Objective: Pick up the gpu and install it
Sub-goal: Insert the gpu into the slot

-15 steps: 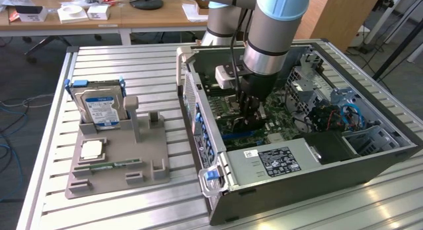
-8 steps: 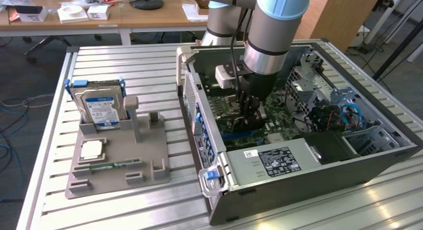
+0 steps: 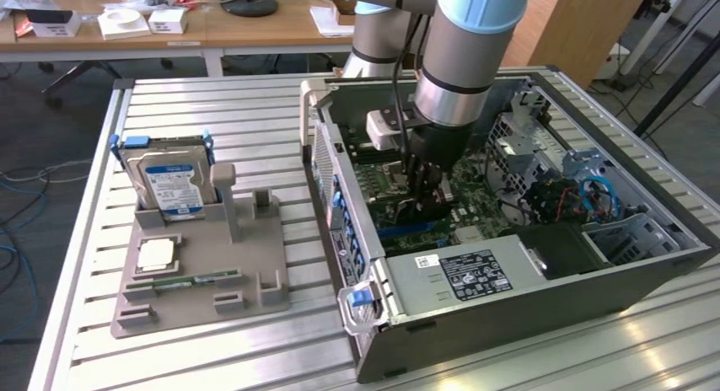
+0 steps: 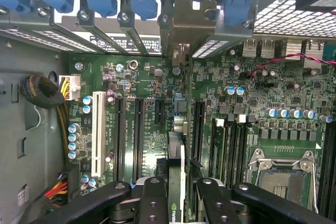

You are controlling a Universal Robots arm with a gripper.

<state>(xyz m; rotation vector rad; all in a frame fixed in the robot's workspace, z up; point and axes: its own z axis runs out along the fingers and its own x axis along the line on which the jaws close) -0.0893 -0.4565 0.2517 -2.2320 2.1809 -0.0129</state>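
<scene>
The gpu (image 4: 176,153) stands on edge over the green motherboard (image 4: 147,77), seen end-on as a thin dark card. Its silvery bracket (image 4: 188,22) reaches the case's rear slot openings. My gripper (image 4: 181,192) is shut on the card, one black finger (image 4: 153,198) on each side of it. In the exterior view the gripper (image 3: 426,197) reaches down into the open computer case (image 3: 540,298), with the dark gpu (image 3: 419,212) below it among the expansion slots. I cannot tell whether the card's edge sits in a slot.
Black expansion slots (image 4: 139,129) and a white slot (image 4: 97,132) lie beside the card; the CPU socket (image 4: 283,174) is further off. On the slatted table at the exterior view's left, a grey fixture (image 3: 253,277) holds a hard drive (image 3: 169,184) and a memory stick (image 3: 180,281).
</scene>
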